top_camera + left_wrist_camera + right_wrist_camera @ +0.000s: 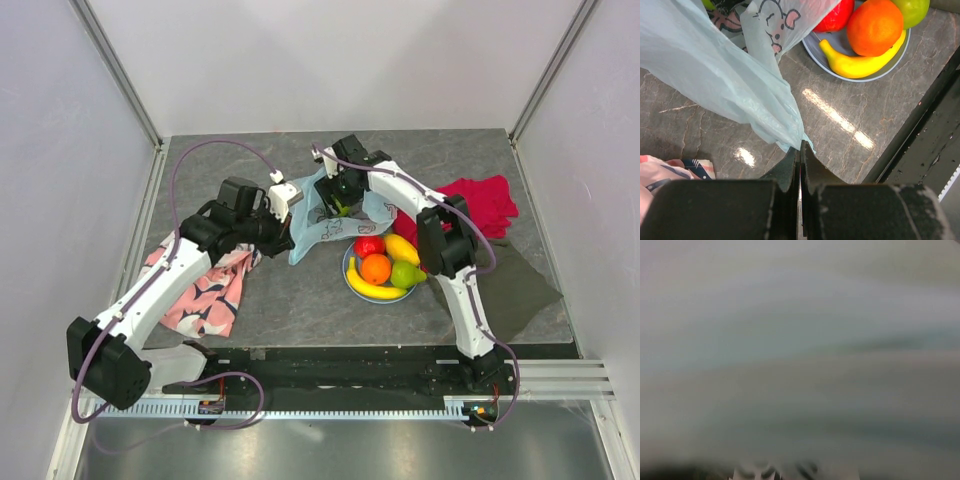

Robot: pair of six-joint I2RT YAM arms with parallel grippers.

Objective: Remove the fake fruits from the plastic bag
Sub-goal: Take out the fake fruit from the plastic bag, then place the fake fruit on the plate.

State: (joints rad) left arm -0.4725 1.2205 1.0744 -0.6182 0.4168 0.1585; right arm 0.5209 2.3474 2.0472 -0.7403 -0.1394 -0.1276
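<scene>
- Your left fingers are pressed together, and they pinch a gathered corner of the plastic bag right at their tips.
- From that pinch the bag fans out pale blue and crinkly. It lies up the middle of the worktop, between the two arms.
- Your right fingers point down into the bag's upper part, with the film around them.
- You cannot tell from any view whether the right fingers are spread or closed. The right wrist view is a pale grey-green blur.
- A small patch of yellow-green shows just under the right fingers in the top view. You cannot tell which fruit it is, or whether it is gripped.
- Five fruits sit out of the bag on the light-blue plate, just right of the bag's lower edge.
- The red apple is at the plate's far left and the orange is in the middle.
- The green fruit is on the right, and the banana curves along the near rim.
- The pink patterned cloth lies under your left arm, well left of the plate.
- The red cloth lies at the far right, behind your right arm.
</scene>
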